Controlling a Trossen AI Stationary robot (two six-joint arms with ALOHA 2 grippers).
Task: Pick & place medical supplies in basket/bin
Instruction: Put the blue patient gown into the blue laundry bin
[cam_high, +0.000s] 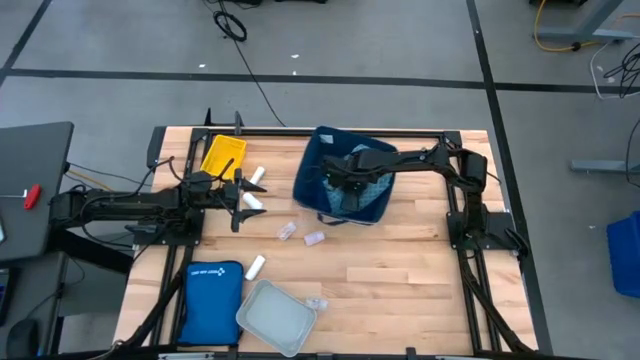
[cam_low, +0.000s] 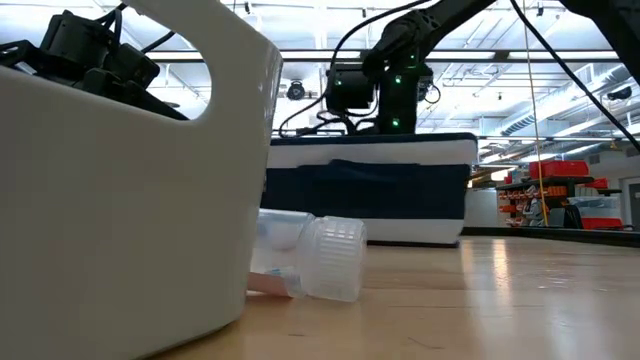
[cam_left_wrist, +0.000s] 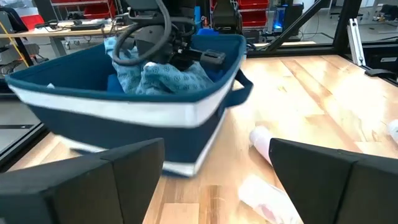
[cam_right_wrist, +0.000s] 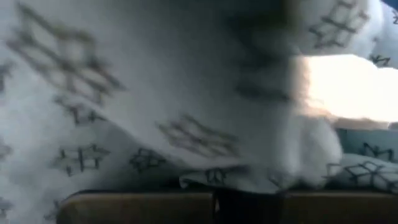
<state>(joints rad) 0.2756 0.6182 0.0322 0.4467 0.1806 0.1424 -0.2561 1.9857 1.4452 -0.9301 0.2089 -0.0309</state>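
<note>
The right hand (cam_high: 345, 187), pressed together, is buried in the teal patterned cloth (cam_left_wrist: 165, 78) inside the big navy soft bin (cam_high: 310, 170), fingertips hidden.

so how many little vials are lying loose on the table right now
6 visible: two beside the yellow bin, two in front of the navy bin, one by the blue pouch, one beside the grey tray. The arms may hide more.
</note>
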